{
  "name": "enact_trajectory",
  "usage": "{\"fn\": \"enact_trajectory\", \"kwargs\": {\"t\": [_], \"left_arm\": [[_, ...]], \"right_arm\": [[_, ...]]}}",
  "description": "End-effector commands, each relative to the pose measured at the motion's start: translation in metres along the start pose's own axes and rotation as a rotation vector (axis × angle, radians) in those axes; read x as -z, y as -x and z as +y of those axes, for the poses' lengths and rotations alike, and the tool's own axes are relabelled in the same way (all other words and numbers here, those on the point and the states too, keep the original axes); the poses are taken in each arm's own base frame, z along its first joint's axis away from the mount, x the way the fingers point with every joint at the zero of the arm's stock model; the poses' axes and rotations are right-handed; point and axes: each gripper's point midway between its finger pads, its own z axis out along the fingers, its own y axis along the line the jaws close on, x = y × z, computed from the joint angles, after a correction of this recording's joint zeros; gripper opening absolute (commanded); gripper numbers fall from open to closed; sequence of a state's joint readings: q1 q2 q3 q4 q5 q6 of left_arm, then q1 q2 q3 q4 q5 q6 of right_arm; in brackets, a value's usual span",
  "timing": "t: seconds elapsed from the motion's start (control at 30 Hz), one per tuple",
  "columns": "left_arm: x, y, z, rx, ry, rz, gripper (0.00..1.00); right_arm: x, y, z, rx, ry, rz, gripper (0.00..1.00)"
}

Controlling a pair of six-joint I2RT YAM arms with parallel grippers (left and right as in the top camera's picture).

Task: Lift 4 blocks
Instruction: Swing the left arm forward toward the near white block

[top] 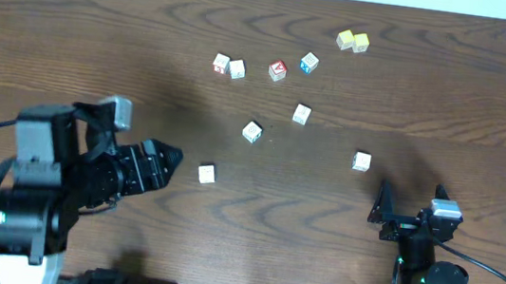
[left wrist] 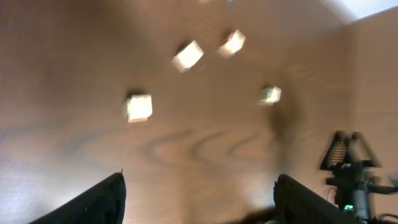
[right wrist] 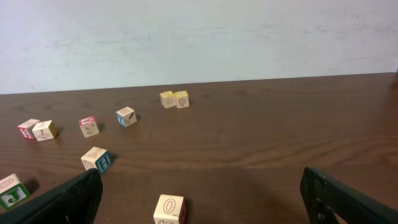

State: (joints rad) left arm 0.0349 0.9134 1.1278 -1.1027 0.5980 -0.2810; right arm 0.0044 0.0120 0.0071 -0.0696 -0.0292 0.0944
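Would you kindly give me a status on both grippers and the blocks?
Left gripper open, empty. Right gripper open, empty. Ten blocks loose on table, none lifted. Nothing blocking approach.

The bench (top: 74,36) is showing dark brown wood with wavy, darker grain. Most of the blocks (top: 206,173) are showing pale cream faces with faint small markings. A red-faced cube (top: 277,70), a blue-faced cube (top: 309,63) and two yellowish cubes (top: 352,42) are standing out brighter. The left claw (left wrist: 199,180) and right claw (right wrist: 200,177) are showing black.
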Motion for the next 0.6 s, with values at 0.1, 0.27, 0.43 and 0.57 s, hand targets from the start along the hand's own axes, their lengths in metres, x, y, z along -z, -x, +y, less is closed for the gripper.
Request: {"fn": "enact_trajectory", "kwargs": {"t": [0.1,0.27,0.43,0.57], "left_arm": [[-0.02,-0.016,0.027,0.053,0.35,0.128,0.77],[-0.046,-0.031,0.038,0.037,0.494,0.204,0.77],[-0.071,-0.034,0.048,0.047,0.57,0.271,0.77],[-0.081,-0.022,0.069,0.069,0.667,0.265,0.77]], "right_arm": [[0.0,0.0,-0.001,-0.002,-0.005,0.0,0.99],[0.0,0.0,-0.001,-0.002,-0.005,0.0,0.99],[0.0,0.0,-0.001,-0.002,-0.005,0.0,0.99],[0.0,0.0,-0.001,-0.002,-0.005,0.0,0.99]]}}
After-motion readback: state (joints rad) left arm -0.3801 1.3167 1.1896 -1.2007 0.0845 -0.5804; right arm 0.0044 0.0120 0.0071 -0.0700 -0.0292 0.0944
